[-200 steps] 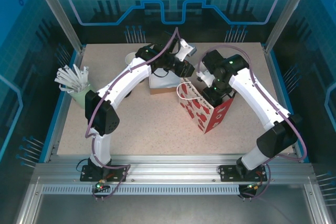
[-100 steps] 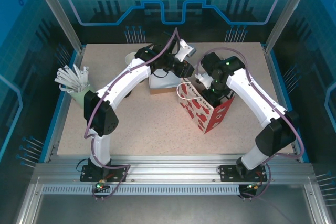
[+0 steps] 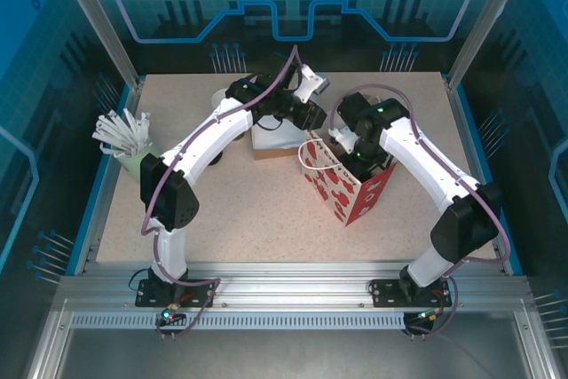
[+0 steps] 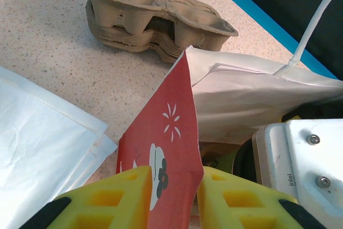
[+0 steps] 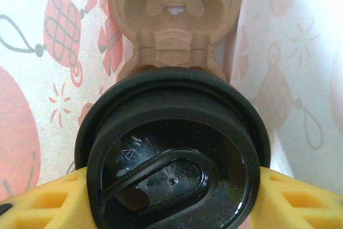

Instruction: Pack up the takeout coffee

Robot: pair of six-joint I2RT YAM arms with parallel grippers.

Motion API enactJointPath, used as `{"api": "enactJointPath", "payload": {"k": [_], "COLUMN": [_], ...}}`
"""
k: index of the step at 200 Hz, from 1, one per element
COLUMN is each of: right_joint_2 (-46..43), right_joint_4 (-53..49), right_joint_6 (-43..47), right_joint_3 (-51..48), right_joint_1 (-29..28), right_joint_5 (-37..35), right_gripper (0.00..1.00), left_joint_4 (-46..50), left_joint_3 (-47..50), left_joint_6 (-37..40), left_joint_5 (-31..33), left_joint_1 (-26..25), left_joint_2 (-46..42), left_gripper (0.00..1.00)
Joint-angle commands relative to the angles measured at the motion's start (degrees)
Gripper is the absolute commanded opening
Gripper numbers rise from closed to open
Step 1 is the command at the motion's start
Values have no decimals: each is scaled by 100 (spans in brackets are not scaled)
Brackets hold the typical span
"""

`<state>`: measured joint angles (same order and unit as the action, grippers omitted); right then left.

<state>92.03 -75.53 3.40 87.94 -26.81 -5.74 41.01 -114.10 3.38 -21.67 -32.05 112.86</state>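
The left tool [image 4: 171,199] pinches the rim of the red bag [image 4: 166,127]. Inside the bag, the right tool [image 5: 171,202] grips the takeout coffee [image 5: 171,132], a pulp tray [image 5: 172,36] just beyond it.

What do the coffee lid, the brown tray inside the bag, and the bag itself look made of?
Lid: black plastic, slightly glossy, with moulded marks and highlights. Tray: brown moulded pulp, matte and fibrous-looking. Bag: probably thin paper, red-printed outside, white inside, holding sharp creases.

Gripper fingers hug lid [image 5: 171,148] (both sides) — pulp tray [image 5: 174,25] below.
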Motion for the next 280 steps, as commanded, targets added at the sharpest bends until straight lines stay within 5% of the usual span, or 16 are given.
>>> {"api": "enactJointPath", "payload": {"k": [1, 280], "right_joint_2": [70, 39], "right_joint_4": [63, 144], "right_joint_6": [-46, 17], "right_joint_3": [-92, -132], "right_joint_1": [114, 101], "right_joint_5": [20, 22], "right_gripper": [38, 37], "left_joint_4": [-9, -22], "left_joint_3": [107, 145], "left_joint_6": [5, -12], "left_joint_5": [61, 40], "left_joint_1": [38, 49], "left_joint_2": [-245, -246], "left_gripper": [29, 30]}}
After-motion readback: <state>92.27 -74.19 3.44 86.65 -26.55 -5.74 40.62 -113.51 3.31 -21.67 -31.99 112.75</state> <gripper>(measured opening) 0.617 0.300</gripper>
